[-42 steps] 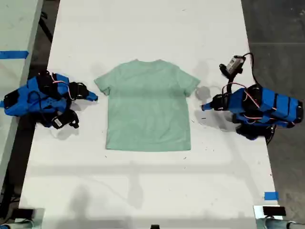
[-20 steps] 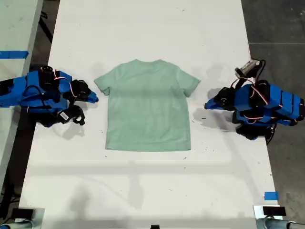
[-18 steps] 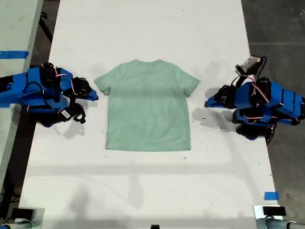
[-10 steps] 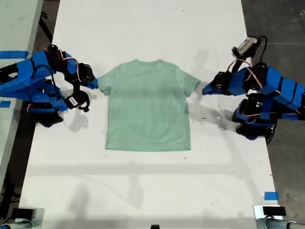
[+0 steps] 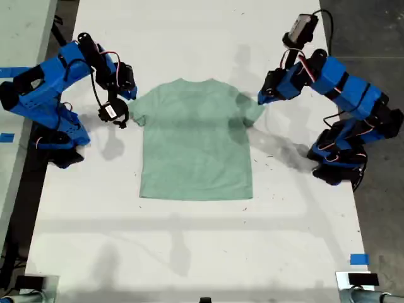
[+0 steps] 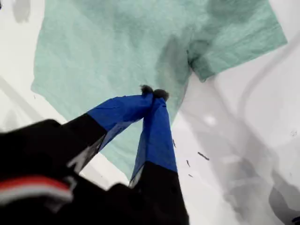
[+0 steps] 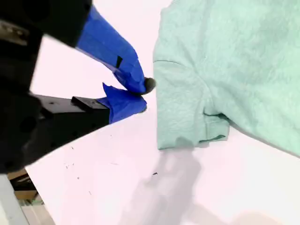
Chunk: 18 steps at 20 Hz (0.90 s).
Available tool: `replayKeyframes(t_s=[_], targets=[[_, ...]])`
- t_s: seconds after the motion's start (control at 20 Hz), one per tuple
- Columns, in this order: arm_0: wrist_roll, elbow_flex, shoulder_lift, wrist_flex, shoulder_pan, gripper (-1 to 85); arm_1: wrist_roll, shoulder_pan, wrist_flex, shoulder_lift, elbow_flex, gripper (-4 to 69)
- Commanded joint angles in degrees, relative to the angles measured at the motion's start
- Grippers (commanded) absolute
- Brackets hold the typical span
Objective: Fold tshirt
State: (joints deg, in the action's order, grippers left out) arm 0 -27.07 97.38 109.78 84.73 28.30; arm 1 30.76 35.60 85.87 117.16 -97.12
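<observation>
The pale mint-green tshirt (image 5: pixel 196 142) lies flat on the white table (image 5: pixel 189 252), neck toward the far end and both sleeves spread. My first gripper (image 5: pixel 261 98) is on the arm at the exterior view's right. It hovers shut over the sleeve there, holding nothing. In the first wrist view its tips (image 6: pixel 153 92) meet above the cloth (image 6: pixel 108 47) near the armpit. My second gripper (image 5: pixel 130 95), on the arm at the exterior view's left, is shut beside the other sleeve. In the second wrist view it (image 7: pixel 144 96) hangs over bare table just off the sleeve's edge (image 7: pixel 183 108).
The arm bases stand at the table's two long edges, level with the shirt. Small black specks (image 5: pixel 268 156) dot the table by the shirt's side at the exterior view's right. Blue tape (image 5: pixel 358 259) marks the near corner at that side. A second grey surface with blue tape (image 5: pixel 17 72) adjoins at the exterior view's left.
Both arms have lifted from their folded rest and swung toward the far end. Each gripper has come in to a sleeve. The tshirt has not moved.
</observation>
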Motion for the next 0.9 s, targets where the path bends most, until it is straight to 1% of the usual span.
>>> replayKeyframes(t_s=[0.0,0.15,0.3,0.35,0.5,0.65,0.85], targets=[[-4.04,-10.55,-5.01,3.52,4.22,0.1,4.39,3.25,2.29,-5.36,10.02,-1.5],[-7.03,-15.73,-9.84,5.71,8.26,0.1,9.93,7.38,2.99,-11.16,14.06,-2.1],[-8.26,-16.44,-12.92,5.63,10.28,0.1,15.12,11.87,1.76,-14.33,13.89,-0.7],[-8.61,-16.52,-14.24,5.54,10.28,0.1,16.44,12.83,1.41,-15.29,13.54,2.2],[-8.61,-16.7,-17.23,5.54,9.58,0.9,18.02,14.24,-0.97,-15.73,9.4,20.6],[-8.61,-16.7,-17.58,5.1,9.49,0.1,20.92,14.41,-8.09,-16.08,1.41,25.4],[-8.7,-16.7,-18.11,4.92,9.14,0.1,23.99,16.17,-18.63,-18.46,-9.76,24.9]])
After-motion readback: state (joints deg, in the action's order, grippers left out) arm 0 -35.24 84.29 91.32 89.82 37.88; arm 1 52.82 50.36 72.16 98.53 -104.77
